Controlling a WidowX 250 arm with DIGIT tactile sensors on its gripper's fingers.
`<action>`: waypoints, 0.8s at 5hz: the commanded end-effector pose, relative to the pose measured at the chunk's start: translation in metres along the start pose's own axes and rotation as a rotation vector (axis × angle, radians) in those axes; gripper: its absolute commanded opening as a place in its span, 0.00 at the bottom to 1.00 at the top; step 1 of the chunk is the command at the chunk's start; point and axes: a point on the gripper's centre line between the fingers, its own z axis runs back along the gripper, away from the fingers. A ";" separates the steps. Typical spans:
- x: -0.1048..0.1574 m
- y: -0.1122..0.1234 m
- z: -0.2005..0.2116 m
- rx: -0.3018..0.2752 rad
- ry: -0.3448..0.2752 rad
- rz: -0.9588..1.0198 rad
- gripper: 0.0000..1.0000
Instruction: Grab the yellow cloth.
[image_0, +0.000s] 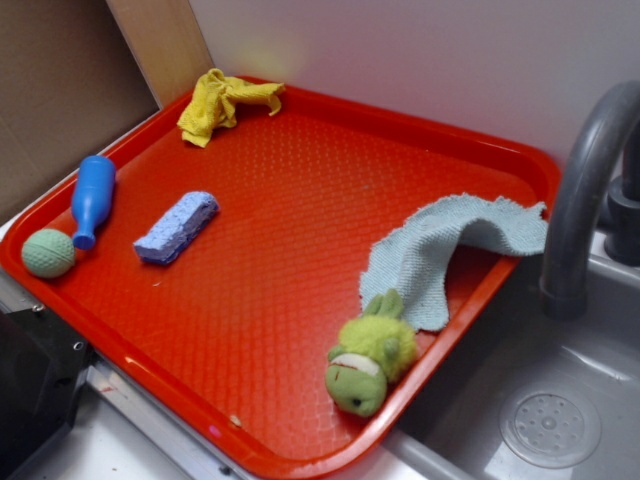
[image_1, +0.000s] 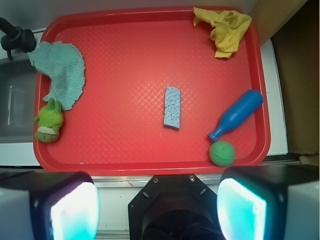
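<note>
- Since no part of the arm shows in the exterior view, I judge that I'm at the very start: the approach has not begun and the cloth (image_0: 222, 103) lies untouched.
- In that view the cloth sits bunched at the upper left of the frame, in the far corner of the tray (image_0: 300, 230), one tail trailing right along the rim.
- Well apart from it, at the left, I see the bottle (image_0: 91, 197), the ball (image_0: 48, 252) and the sponge (image_0: 177, 227); the frog (image_0: 369, 358) and the grey cloth (image_0: 440, 250) are at lower right, the grey cloth draped over the rim toward the tap (image_0: 585, 190).
- In the wrist view I'm looking straight down on the tray (image_1: 150, 165) from high up, so I take the arm to be raised, with the wrist pointing down over the tray's near edge.
- The gripper (image_1: 157, 202) is spread wide with nothing between its fingers (image_1: 74, 207), which fill the bottom corners of the frame.
- Here the cloth (image_1: 225, 31) is at the upper right, tucked into the tray corner and well away from the gripper.
- The bottle (image_1: 237, 115) and ball (image_1: 222, 153) sit at the right, below the cloth, with the sponge (image_1: 173, 106) near mid-frame; none crowd it.
- Next, I judge, I need to carry the wrist toward that upper-right corner, centre the jaws over the thickest folds, descend and pinch; the raised rim close by is the thing to mind.
</note>
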 end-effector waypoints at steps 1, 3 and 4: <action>0.000 0.000 0.000 0.000 0.000 0.000 1.00; 0.074 0.062 -0.093 0.095 -0.003 0.327 1.00; 0.095 0.098 -0.117 0.129 -0.057 0.417 1.00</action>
